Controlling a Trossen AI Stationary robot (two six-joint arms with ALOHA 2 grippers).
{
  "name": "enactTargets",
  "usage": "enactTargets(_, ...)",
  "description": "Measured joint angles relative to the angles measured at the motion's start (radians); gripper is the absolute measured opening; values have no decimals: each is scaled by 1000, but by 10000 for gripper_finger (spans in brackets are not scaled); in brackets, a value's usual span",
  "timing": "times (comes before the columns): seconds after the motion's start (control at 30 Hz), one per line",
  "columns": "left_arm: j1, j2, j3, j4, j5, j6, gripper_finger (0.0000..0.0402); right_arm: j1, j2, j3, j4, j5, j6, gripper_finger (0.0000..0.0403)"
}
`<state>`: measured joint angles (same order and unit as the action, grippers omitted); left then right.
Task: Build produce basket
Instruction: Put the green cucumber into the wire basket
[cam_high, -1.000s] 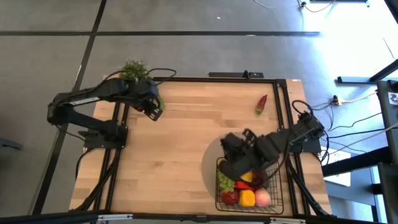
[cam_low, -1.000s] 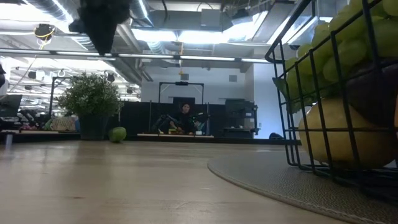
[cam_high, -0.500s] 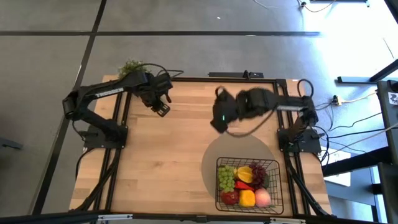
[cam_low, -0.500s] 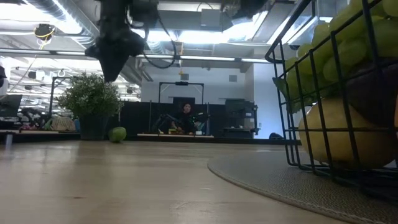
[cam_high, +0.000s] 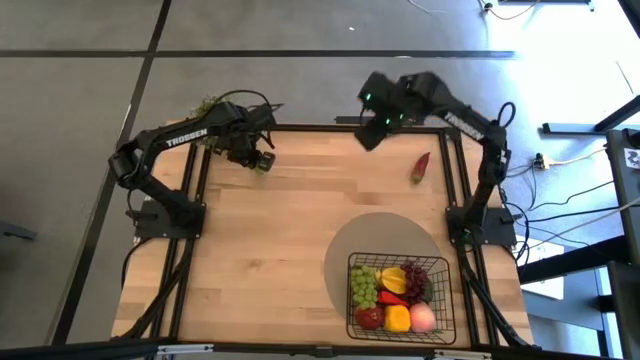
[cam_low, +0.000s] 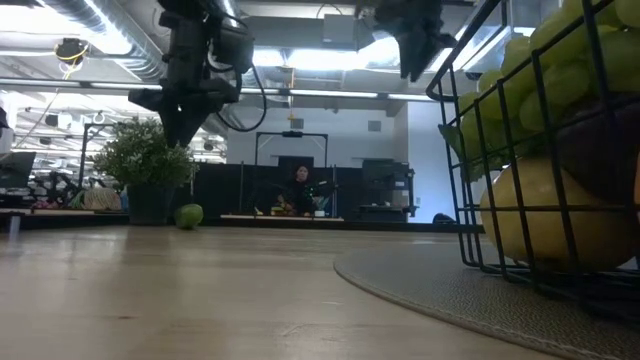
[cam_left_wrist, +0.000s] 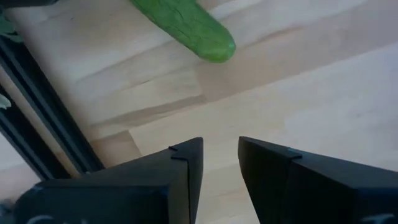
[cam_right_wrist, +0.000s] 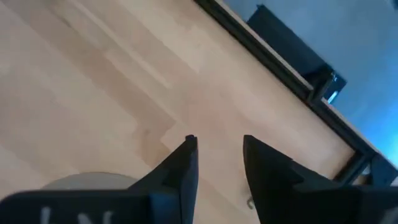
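The black wire basket (cam_high: 449, 300) stands on a round grey mat near the front right and holds several pieces of produce: green grapes (cam_high: 364, 288), purple grapes (cam_high: 420, 274), a red apple (cam_high: 370, 318), a pink peach (cam_high: 423, 318). A red chili (cam_high: 421, 166) lies on the table at the far right. A green cucumber (cam_left_wrist: 186, 25) lies at the far left beside the potted plant. My left gripper (cam_left_wrist: 221, 146) hangs open well above the table, a little short of the cucumber. My right gripper (cam_high: 368, 135) is open and empty, high over the far edge.
A bushy potted plant (cam_high: 208, 106) stands at the far left corner, right behind my left gripper (cam_high: 261, 160). A black metal frame (cam_high: 300, 127) runs along the table's edges. Bare wood (cam_high: 260, 260) fills the middle and left of the table.
My right gripper has swung away from the basket toward the table's far edge, rising a little, and has turned about as it went. My left gripper has come down and shifted toward the cucumber by the plant. Neither has changed its opening.
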<state>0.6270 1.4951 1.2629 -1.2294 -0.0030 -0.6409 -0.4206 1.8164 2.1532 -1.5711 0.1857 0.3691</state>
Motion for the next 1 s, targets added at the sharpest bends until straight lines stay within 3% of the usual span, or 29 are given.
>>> enactTargets(0.17, 24, -2, 0, 47, 50, -39, 90, -140, 15, 0, 0, -199, -33, 117)
enactTargets(0.23, 30, -2, 0, 74, 53, -55, 90, -173, 28, -1, 0, -231, 4, 117)
enactTargets(0.6, 34, -2, 0, 182, 50, -147, 90, -214, 55, -1, 94, -208, 45, 117)
enactTargets(0.87, 34, -2, 0, 194, -10, -372, 90, -214, 55, -1, 153, -207, 45, 117)
enactTargets(1.0, 31, -2, 0, 194, -13, -403, 90, -214, 55, -1, 179, -207, 45, 117)
